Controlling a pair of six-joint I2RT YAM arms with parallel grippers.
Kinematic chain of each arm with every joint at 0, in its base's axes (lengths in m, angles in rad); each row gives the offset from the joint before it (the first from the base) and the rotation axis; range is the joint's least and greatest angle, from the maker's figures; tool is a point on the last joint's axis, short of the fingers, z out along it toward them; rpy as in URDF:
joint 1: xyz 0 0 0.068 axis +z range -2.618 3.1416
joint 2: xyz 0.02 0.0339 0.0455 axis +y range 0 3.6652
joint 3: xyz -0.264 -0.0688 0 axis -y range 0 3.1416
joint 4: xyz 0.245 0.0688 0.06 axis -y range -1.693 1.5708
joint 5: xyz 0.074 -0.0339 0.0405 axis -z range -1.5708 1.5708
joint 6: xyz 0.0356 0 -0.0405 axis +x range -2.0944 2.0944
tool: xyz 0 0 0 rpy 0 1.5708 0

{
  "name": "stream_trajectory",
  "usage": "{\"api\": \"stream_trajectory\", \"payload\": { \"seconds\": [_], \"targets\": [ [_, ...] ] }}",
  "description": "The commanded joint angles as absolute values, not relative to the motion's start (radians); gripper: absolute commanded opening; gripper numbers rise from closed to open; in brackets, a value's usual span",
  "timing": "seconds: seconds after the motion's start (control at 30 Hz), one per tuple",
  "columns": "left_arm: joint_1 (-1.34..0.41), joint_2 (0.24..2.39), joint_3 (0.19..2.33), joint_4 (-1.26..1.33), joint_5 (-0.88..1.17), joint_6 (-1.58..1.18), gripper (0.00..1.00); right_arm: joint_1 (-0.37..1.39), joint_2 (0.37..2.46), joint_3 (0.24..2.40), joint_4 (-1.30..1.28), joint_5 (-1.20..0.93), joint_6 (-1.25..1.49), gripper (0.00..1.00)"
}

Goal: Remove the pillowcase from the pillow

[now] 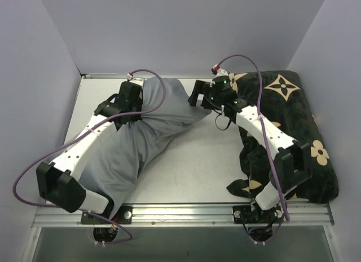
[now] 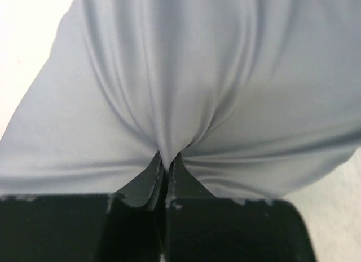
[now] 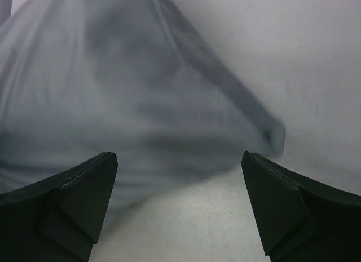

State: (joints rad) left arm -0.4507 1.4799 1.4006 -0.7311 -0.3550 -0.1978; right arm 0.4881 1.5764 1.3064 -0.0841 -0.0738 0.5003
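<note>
The blue-grey pillowcase [image 1: 152, 127] hangs diagonally over the left half of the table, limp and empty. No pillow is inside it. My left gripper [image 1: 137, 107] sits on the far part of the case. In the left wrist view this gripper [image 2: 166, 160] is shut on a pinched ridge of the pillowcase [image 2: 186, 76], and folds fan out from the pinch. My right gripper [image 1: 197, 96] stands open at the case's far right corner. In the right wrist view the right gripper [image 3: 177, 160] has bare table between its jaws, and the pillowcase [image 3: 130, 104] lies just ahead of it.
A black cushion [image 1: 299, 121] with tan flower and star motifs fills the right side, partly under the right arm. Grey walls close in the left, far and right sides. The bare table [image 1: 197, 160] shows between the pillowcase and the cushion.
</note>
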Motion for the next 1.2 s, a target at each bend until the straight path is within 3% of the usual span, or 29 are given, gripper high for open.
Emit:
{"api": "stream_trajectory", "payload": {
  "seconds": [0.0,0.2,0.4,0.47,0.6,0.7,0.97,1.17],
  "targets": [
    [-0.44,1.353,1.342,-0.79,-0.327,-0.204,0.0,0.417,1.658,1.413,-0.083,-0.185,0.457,1.0],
    [-0.443,1.302,1.232,-0.785,-0.316,-0.221,0.0,0.391,1.785,1.456,-0.087,-0.352,0.459,1.0],
    [-0.443,1.344,1.305,-0.765,-0.295,-0.201,0.0,0.417,1.825,1.345,0.122,-0.569,0.596,0.96],
    [-0.442,1.385,1.369,-0.765,-0.301,-0.192,0.0,0.433,1.827,1.321,0.167,-0.604,0.629,0.86],
    [-0.436,1.48,1.51,-0.764,-0.318,-0.172,0.0,0.474,1.76,1.287,0.127,-0.547,0.624,0.21],
    [-0.43,1.567,1.647,-0.762,-0.324,-0.161,0.0,0.537,1.642,1.223,0.098,-0.448,0.609,0.09],
    [-0.428,1.732,1.844,-0.781,-0.33,-0.147,0.0,0.712,1.43,1.011,0.144,-0.261,0.655,0.04],
    [-0.43,1.658,1.654,-0.778,-0.324,-0.23,0.0,0.736,1.445,0.94,0.144,-0.242,0.649,0.07]
  ]
}}
